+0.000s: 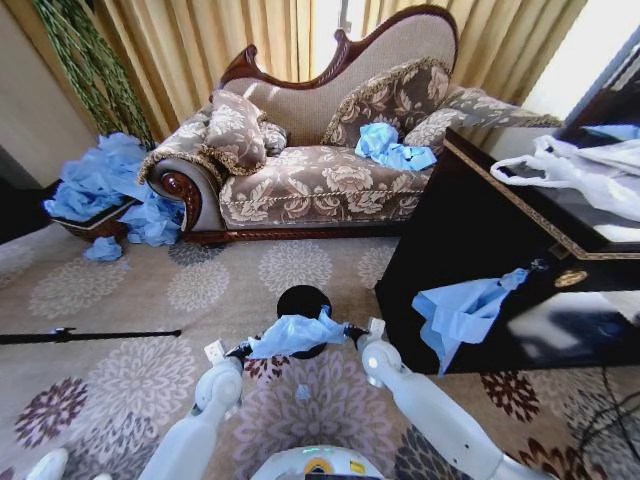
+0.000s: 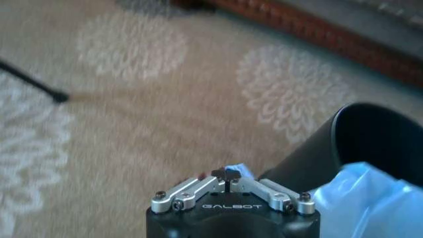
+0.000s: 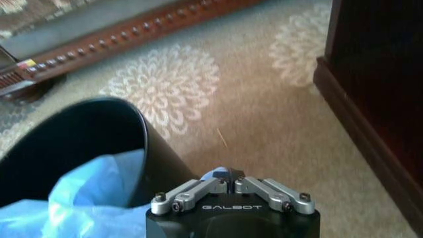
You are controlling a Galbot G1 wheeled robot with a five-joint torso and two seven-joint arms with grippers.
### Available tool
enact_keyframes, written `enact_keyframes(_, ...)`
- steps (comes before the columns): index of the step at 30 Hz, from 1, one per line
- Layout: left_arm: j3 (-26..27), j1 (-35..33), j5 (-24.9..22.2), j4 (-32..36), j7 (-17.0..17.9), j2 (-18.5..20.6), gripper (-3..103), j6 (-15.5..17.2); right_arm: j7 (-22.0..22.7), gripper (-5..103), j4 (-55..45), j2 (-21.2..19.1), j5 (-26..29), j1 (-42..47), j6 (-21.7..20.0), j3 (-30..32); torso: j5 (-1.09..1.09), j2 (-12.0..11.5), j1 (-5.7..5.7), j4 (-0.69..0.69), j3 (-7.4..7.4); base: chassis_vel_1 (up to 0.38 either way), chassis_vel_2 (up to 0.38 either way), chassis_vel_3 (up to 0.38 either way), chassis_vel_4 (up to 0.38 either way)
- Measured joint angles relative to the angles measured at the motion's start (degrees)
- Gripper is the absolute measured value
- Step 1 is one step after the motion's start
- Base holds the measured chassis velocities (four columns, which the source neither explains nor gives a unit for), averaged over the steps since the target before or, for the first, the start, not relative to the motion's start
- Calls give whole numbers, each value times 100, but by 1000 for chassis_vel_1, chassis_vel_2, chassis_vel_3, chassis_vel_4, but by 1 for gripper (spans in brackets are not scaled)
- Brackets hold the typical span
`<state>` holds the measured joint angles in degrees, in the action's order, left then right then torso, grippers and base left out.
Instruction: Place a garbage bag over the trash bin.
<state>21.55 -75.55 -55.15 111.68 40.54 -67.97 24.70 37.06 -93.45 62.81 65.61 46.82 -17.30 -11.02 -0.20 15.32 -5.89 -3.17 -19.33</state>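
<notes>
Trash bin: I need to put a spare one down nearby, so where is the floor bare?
Bare carpet lies between the trash bin and the sofa, and left toward the black rod. The dark cabinet crowds the bin's right; both grippers hold the garbage bag over it.

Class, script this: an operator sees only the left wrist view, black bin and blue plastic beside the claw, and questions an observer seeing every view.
Operator: Who holds the other end of the thin light-blue plastic garbage bag?
Observer: The right claw, shut on it, across the small black cylindrical trash bin from the left claw.
Operator: What stands beyond the right claw?
Observer: A dark polished cabinet.
Operator: More blue bags?
Observer: Another blue bag hangs from that cabinet.
</notes>
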Motion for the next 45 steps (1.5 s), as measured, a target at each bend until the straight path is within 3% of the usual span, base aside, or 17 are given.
enact_keyframes(6,88,59,107,154,-146,107,0,-16,-132,0,133,-60,-28,-299,-8,21,0,0,0,0,0,0,0,0,0)
enact_keyframes(14,131,311,103,-112,-280,112,0,-158,-315,0,691,211,-107,-834,18,-154,0,0,0,1,0,0,0,0,0)
enact_keyframes(21,222,427,162,-267,-395,113,0,-222,-298,0,618,238,-113,-856,10,-210,-1,0,0,0,0,0,0,0,0)
enact_keyframes(24,292,290,386,-201,-676,141,0,-294,-288,0,463,147,-114,-735,5,-211,1,0,0,1,0,0,0,0,0)
enact_keyframes(28,302,-35,1306,-35,-1330,137,0,-560,-291,0,145,-99,-131,-399,-8,-141,1,0,0,2,1,0,0,0,0)
enact_keyframes(30,281,-109,1599,-3,-1467,112,0,-654,-291,0,5,-194,-138,-213,-17,-83,0,0,0,1,1,0,0,0,0)
enact_keyframes(35,250,-163,1805,37,-1540,78,0,-706,-302,0,-261,-389,-139,171,-51,60,0,0,1,-1,1,0,0,0,0)
enact_keyframes(45,244,-77,1612,198,-1461,130,0,-669,-227,0,-609,-409,-59,213,-68,285,0,0,1,1,1,0,0,0,0)
